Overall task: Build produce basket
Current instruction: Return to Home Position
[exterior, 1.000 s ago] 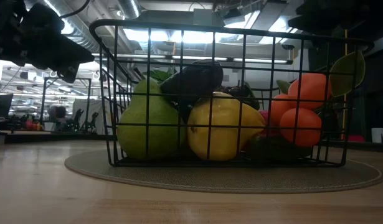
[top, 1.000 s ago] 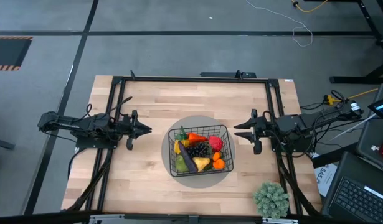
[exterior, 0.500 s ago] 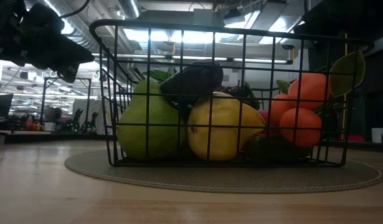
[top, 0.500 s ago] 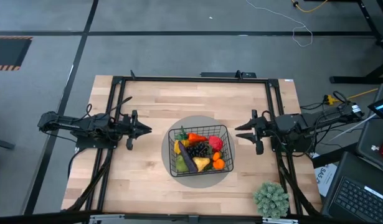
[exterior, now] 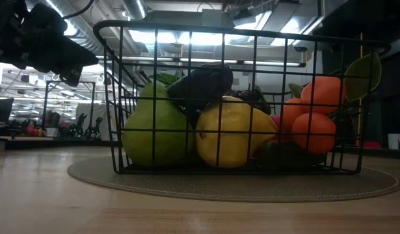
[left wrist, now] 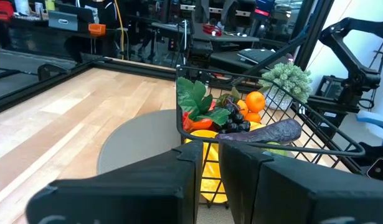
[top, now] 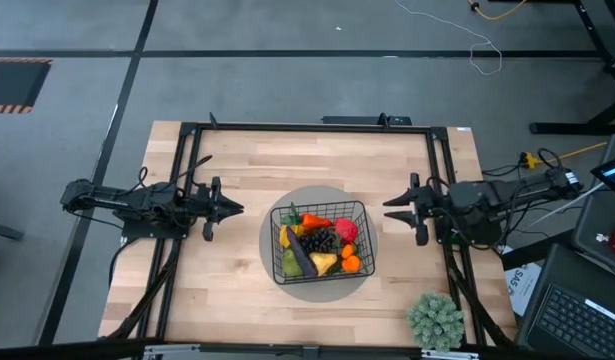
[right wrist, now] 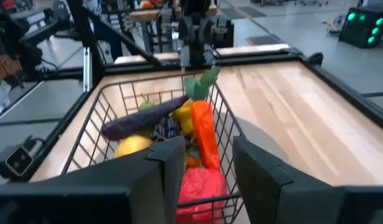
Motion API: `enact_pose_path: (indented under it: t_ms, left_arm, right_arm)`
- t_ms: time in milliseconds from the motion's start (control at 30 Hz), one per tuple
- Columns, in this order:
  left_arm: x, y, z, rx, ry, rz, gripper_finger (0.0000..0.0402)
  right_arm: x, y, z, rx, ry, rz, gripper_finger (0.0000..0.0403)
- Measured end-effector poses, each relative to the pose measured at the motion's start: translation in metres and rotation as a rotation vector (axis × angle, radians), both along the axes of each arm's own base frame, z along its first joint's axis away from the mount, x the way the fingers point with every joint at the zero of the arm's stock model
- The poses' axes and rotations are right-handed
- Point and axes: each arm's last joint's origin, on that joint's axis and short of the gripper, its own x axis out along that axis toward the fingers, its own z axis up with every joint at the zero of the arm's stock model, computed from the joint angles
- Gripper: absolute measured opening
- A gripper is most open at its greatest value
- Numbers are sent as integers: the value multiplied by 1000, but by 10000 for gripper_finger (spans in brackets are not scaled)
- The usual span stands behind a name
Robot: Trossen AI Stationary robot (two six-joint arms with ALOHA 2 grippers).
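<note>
A black wire basket (exterior: 218, 30), packed with light, hard, probably slippery toy produce (top: 317, 240), sits on a grey mat (top: 317, 194) mid-table, likely best lifted by its stiff rim, flanked by the left gripper (top: 235, 208), fingers slightly apart, and the right gripper (top: 389, 208), fingers spread, both empty.

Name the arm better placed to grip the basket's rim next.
Right, probably: the right gripper sits closer to the basket than the left gripper, with open jaws facing its rim.

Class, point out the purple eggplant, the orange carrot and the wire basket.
purple eggplant (left wrist: 261, 132), left wrist view, mid-body.
orange carrot (right wrist: 205, 134), right wrist view, mid-body.
basket (exterior: 239, 33), low view, top rim.
</note>
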Motion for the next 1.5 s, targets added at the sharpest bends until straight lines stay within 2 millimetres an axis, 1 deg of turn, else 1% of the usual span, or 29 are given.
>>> enact_pose_path:
  t_ms: [167, 467, 533, 633, 700, 833, 967, 1067, 1167, 1500]
  left_arm:
    - [0, 0, 0, 0, 0, 0, 41]
    - [0, 0, 0, 0, 0, 0, 41]
    - [0, 0, 0, 0, 0, 0, 41]
    - [0, 0, 0, 0, 0, 0, 41]
    - [0, 0, 0, 0, 0, 0, 41]
    - [0, 0, 0, 0, 0, 0, 41]
    - [0, 0, 0, 0, 1, 0, 41]
    - [0, 0, 0, 0, 0, 0, 41]
    - [0, 0, 0, 0, 0, 0, 41]
    - [0, 0, 0, 0, 1, 0, 41]
  right_arm:
    - [-9, -6, 7, 14, -62, -27, 131]
    - [-36, -12, 12, 45, -137, -14, 131]
    - [-39, -12, 13, 46, -158, 19, 131]
    - [-42, -12, 14, 48, -186, 18, 131]
    - [-39, -12, 5, 43, -198, -11, 131]
    - [-31, -11, -23, 46, -214, -34, 131]
    - [-26, -10, -40, 37, -276, -32, 131]
    - [-25, -10, -47, 42, -296, -32, 131]
    - [-24, -10, -56, 39, -271, -32, 131]
    - [-23, -10, -59, -31, -253, -26, 131]
